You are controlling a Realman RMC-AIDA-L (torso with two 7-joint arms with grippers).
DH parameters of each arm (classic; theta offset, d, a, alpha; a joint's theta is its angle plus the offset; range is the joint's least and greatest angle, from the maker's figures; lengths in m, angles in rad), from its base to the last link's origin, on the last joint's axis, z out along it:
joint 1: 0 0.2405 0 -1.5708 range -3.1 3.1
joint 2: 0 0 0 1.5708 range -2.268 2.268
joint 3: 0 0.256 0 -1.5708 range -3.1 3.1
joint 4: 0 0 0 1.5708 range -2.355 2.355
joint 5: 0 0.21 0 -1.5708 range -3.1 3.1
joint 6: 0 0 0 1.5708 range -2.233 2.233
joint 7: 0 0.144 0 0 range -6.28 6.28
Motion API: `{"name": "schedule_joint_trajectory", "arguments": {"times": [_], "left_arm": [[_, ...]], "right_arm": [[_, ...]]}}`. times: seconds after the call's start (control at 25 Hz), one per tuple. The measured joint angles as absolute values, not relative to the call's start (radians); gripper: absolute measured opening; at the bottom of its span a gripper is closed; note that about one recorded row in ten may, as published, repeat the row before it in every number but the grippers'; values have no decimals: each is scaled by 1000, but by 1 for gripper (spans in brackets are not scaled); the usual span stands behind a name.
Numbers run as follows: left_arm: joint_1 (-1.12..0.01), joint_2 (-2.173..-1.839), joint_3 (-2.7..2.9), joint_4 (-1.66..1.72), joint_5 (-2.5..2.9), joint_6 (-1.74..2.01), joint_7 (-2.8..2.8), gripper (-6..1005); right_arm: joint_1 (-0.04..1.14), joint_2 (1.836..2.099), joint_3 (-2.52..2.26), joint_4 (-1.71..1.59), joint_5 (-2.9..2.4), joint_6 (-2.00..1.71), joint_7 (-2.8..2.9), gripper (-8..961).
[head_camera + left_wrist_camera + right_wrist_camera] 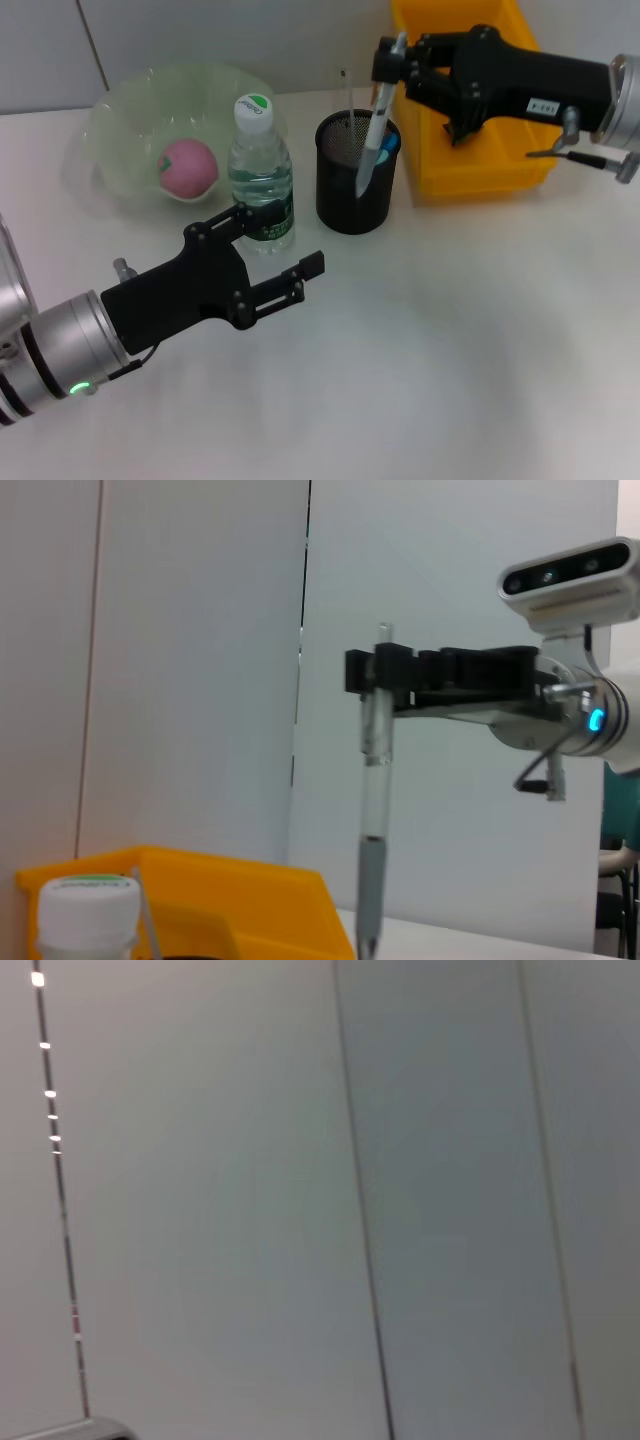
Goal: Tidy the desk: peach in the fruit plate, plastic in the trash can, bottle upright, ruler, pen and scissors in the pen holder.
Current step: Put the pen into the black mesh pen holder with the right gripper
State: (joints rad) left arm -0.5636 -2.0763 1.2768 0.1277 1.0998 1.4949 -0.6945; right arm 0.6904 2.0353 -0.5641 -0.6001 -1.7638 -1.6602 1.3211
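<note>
The right hand (392,58) hangs above the black mesh pen holder (357,172), its fingers clamped on the top end of a clear pen (375,125). The pen points almost straight down, its lower end still outside the holder's mouth. The left wrist view shows the same grip from the side, the pen (373,820) hanging below the right hand (380,675). Just right of the holder sits a yellow bin (470,150). The left hand (285,262) hovers low over the white table (450,350), fingers apart and empty, close in front of the upright water bottle (260,175). Behind the bottle, the peach (188,168) lies in the translucent fruit plate (120,130).
</note>
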Motion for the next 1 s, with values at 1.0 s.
{"name": "schedule_joint_trajectory", "arguments": {"times": [1.0], "left_arm": [[-494, -2070, 1338, 180, 1112, 1470, -698, 740]], "right_arm": [[758, 2072, -728, -656, -1768, -1299, 1386, 205]]}}
